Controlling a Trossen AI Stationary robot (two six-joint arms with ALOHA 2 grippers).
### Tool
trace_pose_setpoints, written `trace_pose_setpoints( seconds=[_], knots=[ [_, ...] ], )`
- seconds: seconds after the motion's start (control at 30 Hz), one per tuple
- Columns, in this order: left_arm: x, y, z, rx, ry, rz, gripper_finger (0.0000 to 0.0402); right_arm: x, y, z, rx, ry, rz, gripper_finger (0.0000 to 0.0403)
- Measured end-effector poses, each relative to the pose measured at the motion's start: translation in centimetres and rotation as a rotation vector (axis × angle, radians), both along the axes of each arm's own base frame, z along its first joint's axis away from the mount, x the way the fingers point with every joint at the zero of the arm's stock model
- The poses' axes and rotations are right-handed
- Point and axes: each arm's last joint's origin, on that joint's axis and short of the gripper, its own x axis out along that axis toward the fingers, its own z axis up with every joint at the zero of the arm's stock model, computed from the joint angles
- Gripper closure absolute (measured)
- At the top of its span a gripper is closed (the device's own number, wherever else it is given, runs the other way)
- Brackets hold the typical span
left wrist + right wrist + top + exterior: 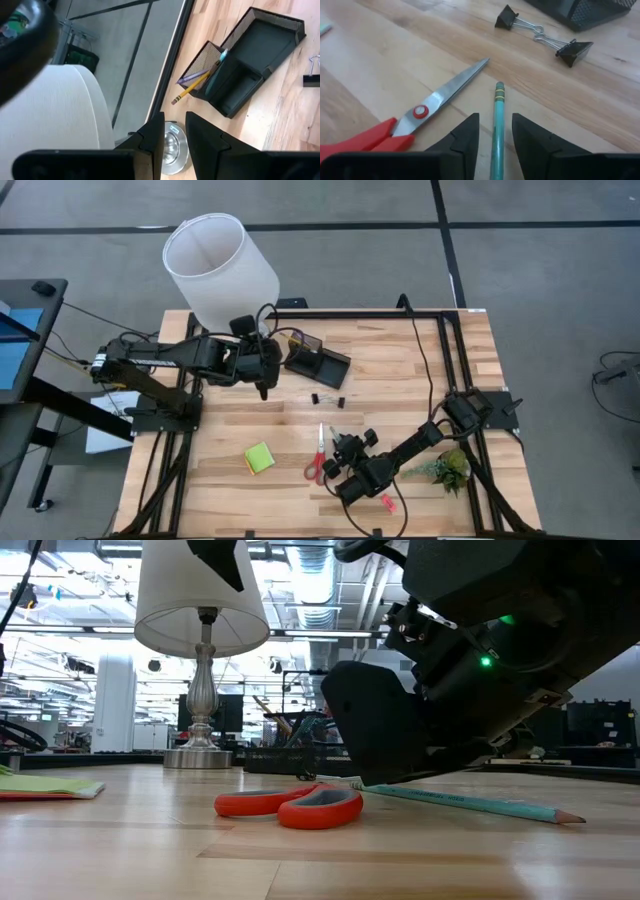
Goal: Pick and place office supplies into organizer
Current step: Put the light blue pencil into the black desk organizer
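- Down near the front of the worktop, the right tool sits low with its two fingers spread apart, straddling a teal pencil that lies flat between them; the fingers do not look closed on it.
- Just beside that pencil lie the scissors, red handles toward the tool, blades pointing toward two black clips that rest farther on.
- Seen level from the low camera, pencil and scissors both lie flat on the wood, and the right tool's dark body hangs right over the pencil's end.
- Over at the back, the left tool hovers by the lamp, fingers parted with nothing between them.
- Close to it stands the organizer, its mesh cup holding a yellow pencil, a purple one and a teal pen, its tray bare.
- Left of the scissors lies the green note pad.
- By the right arm rest a small pink piece and a plant.
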Motion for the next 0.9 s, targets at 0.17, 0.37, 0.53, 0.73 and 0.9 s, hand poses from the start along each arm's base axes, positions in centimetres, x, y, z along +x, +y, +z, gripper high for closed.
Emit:
trace_pose_setpoints(
  seconds=[0.17, 0.37, 0.53, 0.73, 0.9],
  knots=[
    [-0.2, 0.0, -0.1, -0.024, -0.008, 0.022, 0.0331, -0.2, 0.4, -2.0, -0.042, -0.012, -0.005, 0.0291],
    [-0.1, -0.1, -0.2, -0.076, -0.023, 0.014, 0.0331, -1.0, 1.7, -5.0, -0.096, -0.043, 0.011, 0.0291],
    [-0.1, -0.1, -0.2, -0.099, -0.056, 0.044, 0.0331, -2.2, 2.3, -4.8, -0.081, -0.016, 0.001, 0.0291],
    [-0.1, -0.2, -0.2, -0.126, -0.083, 0.064, 0.0331, -3.6, 2.9, -3.4, -0.126, 0.024, 0.038, 0.0291],
    [-0.1, -0.2, -0.2, -0.126, -0.084, 0.065, 0.0331, -4.5, 3.6, -0.2, -0.131, 0.048, 0.093, 0.0291]
  ],
)
